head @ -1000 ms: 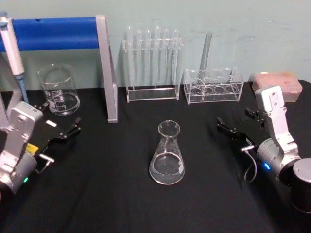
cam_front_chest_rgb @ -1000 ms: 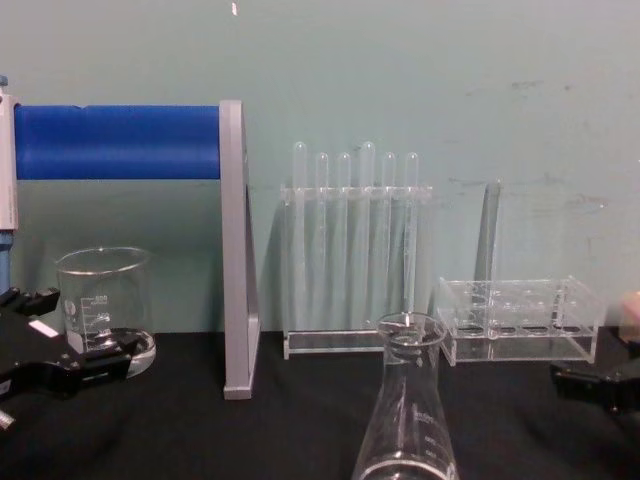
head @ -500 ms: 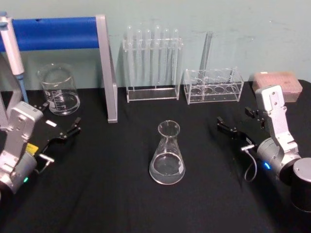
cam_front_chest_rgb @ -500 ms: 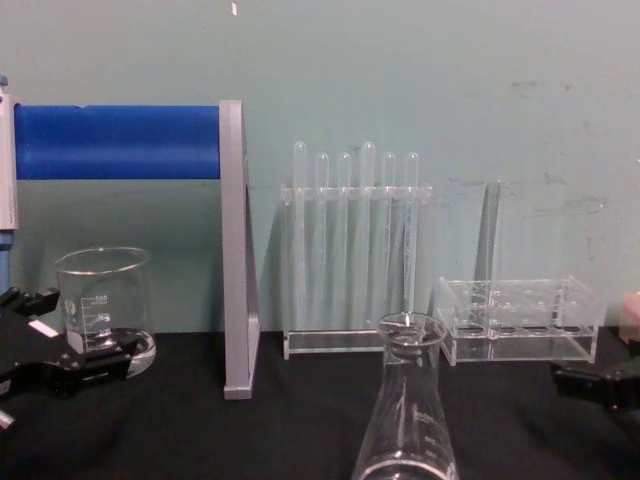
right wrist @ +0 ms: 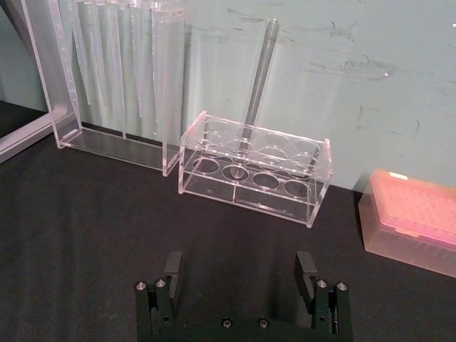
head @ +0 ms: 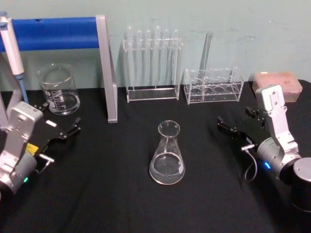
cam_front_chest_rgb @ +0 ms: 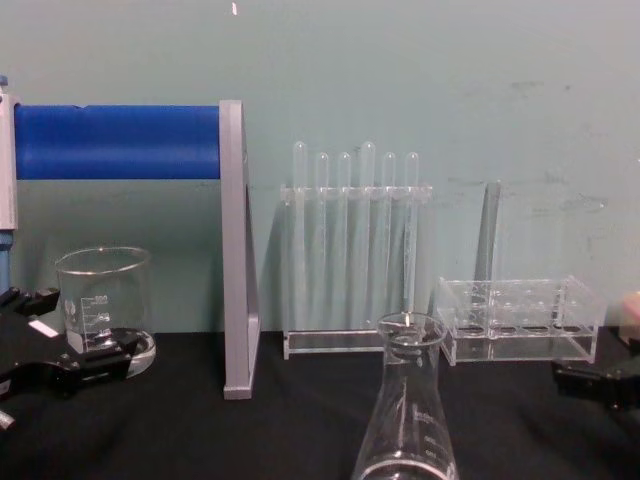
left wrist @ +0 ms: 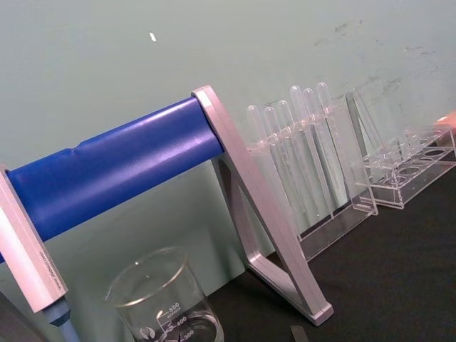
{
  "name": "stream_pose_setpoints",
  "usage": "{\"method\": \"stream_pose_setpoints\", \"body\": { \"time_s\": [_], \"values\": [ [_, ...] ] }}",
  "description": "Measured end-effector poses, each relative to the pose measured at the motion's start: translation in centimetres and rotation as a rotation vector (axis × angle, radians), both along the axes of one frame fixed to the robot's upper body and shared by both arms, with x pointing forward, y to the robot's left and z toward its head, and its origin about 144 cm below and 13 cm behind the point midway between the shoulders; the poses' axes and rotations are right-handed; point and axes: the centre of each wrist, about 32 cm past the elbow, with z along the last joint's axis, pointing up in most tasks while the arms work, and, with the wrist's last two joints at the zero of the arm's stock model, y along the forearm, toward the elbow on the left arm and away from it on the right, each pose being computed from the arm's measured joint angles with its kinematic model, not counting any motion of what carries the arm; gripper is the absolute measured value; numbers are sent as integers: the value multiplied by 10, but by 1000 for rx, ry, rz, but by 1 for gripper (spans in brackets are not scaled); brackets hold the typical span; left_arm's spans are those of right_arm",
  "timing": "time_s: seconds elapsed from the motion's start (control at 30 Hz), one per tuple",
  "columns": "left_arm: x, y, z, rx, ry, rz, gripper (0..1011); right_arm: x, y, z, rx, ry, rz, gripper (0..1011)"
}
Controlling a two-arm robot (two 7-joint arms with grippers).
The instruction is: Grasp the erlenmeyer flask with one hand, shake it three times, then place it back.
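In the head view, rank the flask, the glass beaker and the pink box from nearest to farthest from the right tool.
From the right tool:
1. Pink box, just behind it at the table's right back edge.
2. Erlenmeyer flask, at table centre, toward the left.
3. Glass beaker, far left, at the back.

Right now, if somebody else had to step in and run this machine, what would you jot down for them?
Left gripper: fingers open, holding nothing, low over the black table on the left, in front of the beaker.
Right gripper: fingers open, holding nothing, low over the table on the right, in front of the low clear rack.
Flask: upright on the table, in the middle between the two grippers, touched by neither.
Done: nothing that shows; the flask has not been gripped.
Left: grasp the flask with one gripper, shake it three times, set it back down.
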Motion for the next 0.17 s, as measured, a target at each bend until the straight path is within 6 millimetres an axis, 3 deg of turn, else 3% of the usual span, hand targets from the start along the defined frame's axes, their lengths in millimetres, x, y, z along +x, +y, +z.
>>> {"method": "stream_pose_setpoints", "body": {
  "time_s": [0.17],
  "values": [
    [0,0,0,0,0,0,1001,0,0,0,0,-1,0,1003]
  ]
}}
